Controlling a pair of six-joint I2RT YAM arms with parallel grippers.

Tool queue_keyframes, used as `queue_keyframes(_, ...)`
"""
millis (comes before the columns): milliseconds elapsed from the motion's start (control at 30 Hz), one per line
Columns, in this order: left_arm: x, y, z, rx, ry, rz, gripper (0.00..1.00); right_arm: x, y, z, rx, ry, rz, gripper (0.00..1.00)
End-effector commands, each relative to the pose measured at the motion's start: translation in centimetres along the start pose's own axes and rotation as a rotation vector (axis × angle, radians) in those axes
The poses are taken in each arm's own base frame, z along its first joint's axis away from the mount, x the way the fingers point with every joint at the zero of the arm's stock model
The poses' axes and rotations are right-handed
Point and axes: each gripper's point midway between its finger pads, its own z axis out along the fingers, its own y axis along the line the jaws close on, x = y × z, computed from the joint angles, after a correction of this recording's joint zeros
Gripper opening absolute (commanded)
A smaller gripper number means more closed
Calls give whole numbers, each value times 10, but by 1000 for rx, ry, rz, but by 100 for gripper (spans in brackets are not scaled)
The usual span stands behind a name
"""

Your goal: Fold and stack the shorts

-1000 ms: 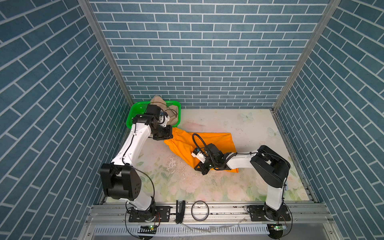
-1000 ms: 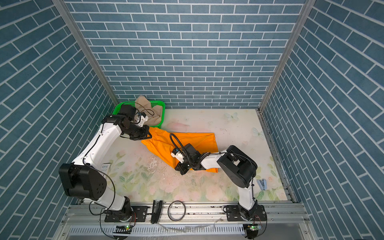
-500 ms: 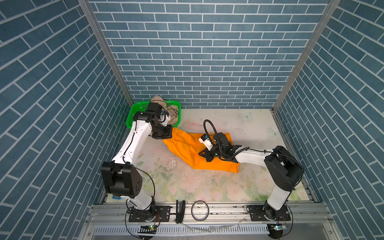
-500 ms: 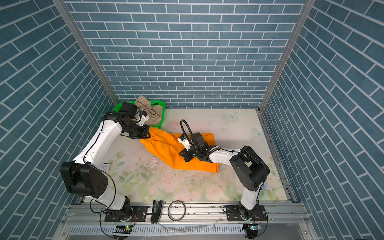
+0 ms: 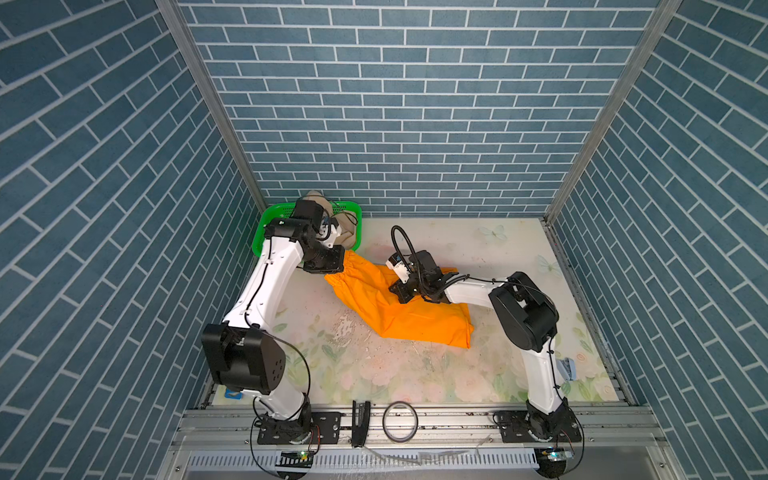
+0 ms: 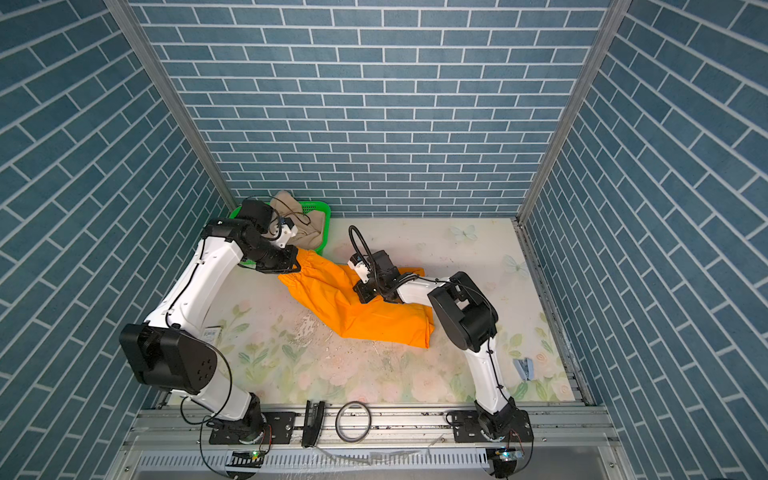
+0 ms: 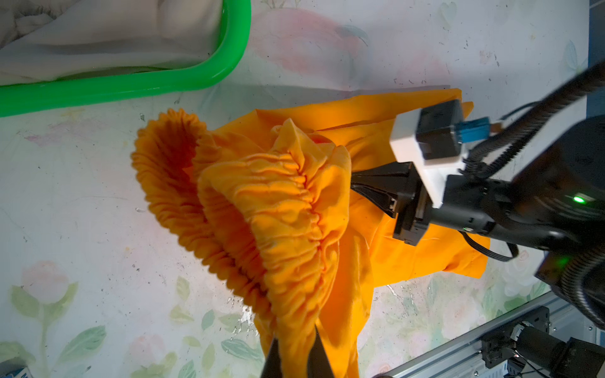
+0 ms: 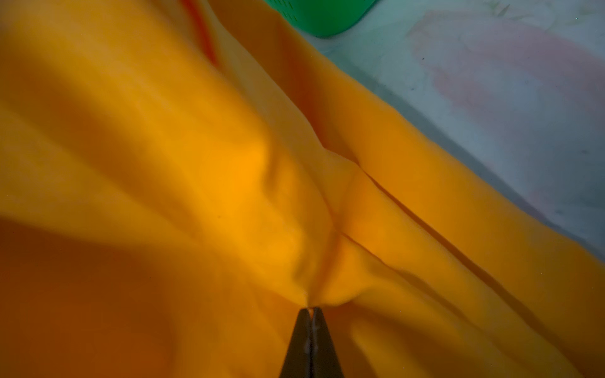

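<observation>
Floral desk (image 5: 415,374), spreading step: left gripper (image 7: 294,356) clamps the orange shorts (image 5: 415,320) at the waistband, right gripper (image 8: 309,315) pinches mid-cloth (beige shorts (image 5: 348,237) in far-left basket (image 5: 270,212)); next, likely pull flat.

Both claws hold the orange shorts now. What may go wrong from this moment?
The right claw pinches only a small pucker of the orange shorts; it may slip free.
The left claw grips the bunched waistband near the green basket; the fold could come out crooked, or catch the rim.
</observation>
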Motion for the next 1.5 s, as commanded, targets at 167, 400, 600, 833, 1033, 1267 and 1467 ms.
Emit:
queue_keyframes(167, -2, -4, -2, -59, 43, 61, 0, -6, -7, 25, -29, 11, 49, 0)
queue_keyframes(400, -11, -6, -3, -72, 26, 69, 0, -27, 8, -38, -25, -87, 0, 0)
queue_keyframes(600, -17, -4, 0, -83, 33, 72, 0, -2, 41, -46, -134, -55, -20, 0)
queue_keyframes(833, -20, -2, 3, -99, 57, 78, 0, 2, 54, -1, -198, -14, 8, 0)
queue_keyframes(1033, -20, -5, 5, -159, 88, 109, 0, 0, 48, 27, -168, 19, 41, 0)
queue_keyframes(1267, -32, -32, 10, -195, 96, 162, 0, -14, 25, -53, -46, -80, 129, 7)
queue_keyframes(1467, -39, -59, 19, -209, 111, 206, 0, 74, 11, -115, 150, 57, 207, 2)
